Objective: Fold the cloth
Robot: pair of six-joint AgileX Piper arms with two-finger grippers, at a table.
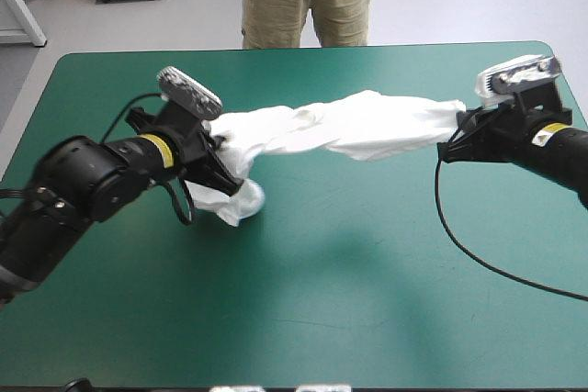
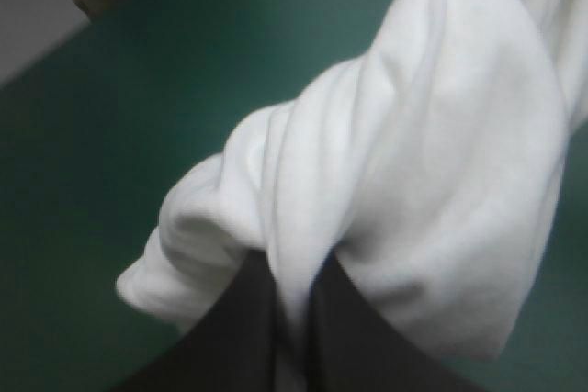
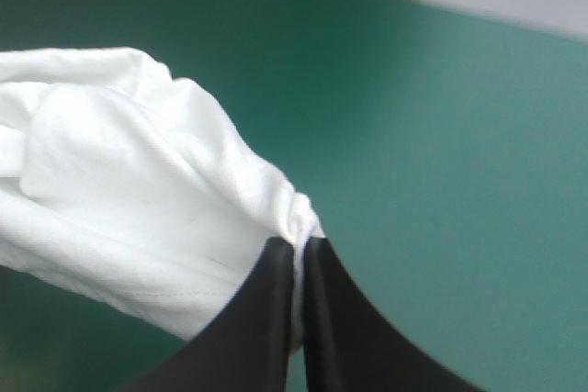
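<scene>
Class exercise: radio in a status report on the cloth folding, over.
Left gripper shut on the T-shirt. Right gripper shut on its far end. T-shirt bunched, strung between them over the table. No obstacle seen.

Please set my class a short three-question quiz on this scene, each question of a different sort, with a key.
1. True or false: the T-shirt lies folded in a neat bundle on the table.
2. Pick one. The left end effector is: A, open above the table; B, shut on the T-shirt; C, out of sight.
3. Short answer: what does the right end effector hold?

Key
1. False: it is bunched and strung between the two end effectors.
2. B
3. The T-shirt, by its other end.
</scene>
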